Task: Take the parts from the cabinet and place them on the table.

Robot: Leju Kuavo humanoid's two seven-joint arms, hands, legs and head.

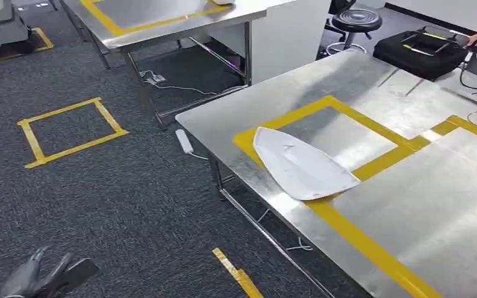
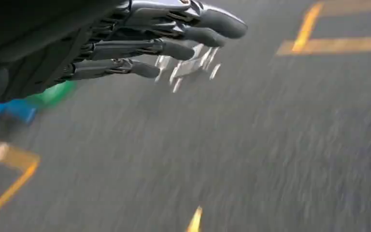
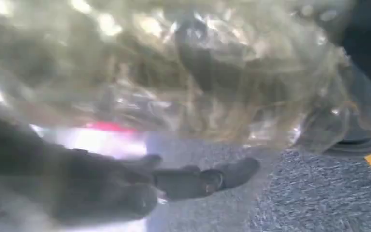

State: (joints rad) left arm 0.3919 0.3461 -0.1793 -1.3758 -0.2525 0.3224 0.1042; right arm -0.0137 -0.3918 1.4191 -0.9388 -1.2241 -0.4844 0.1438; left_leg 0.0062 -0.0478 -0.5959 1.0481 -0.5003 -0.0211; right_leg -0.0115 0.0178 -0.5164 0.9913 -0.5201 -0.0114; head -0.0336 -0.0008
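One white part [image 1: 301, 162] already down on bench [image 1: 410, 236]. Right robot hand [image 3: 125, 188] carrying clear-bagged part [image 3: 183, 72], not yet placed. Left robot hand [image 2: 164, 38] hanging empty, fingers extended.

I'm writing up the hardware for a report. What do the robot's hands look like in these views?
The left hand has long, slim dark grey fingers with glossy rounded tips and exposed metallic linkages along them. The head view shows it as dark grey too. The right hand looks dark grey with a thick, blunt thumb, seen blurred through a clear crinkled plastic bag.

Brushed, glossy steel table [image 1: 422, 223], smooth white plastic part [image 1: 301, 166], rough grey carpet [image 1: 118, 205].
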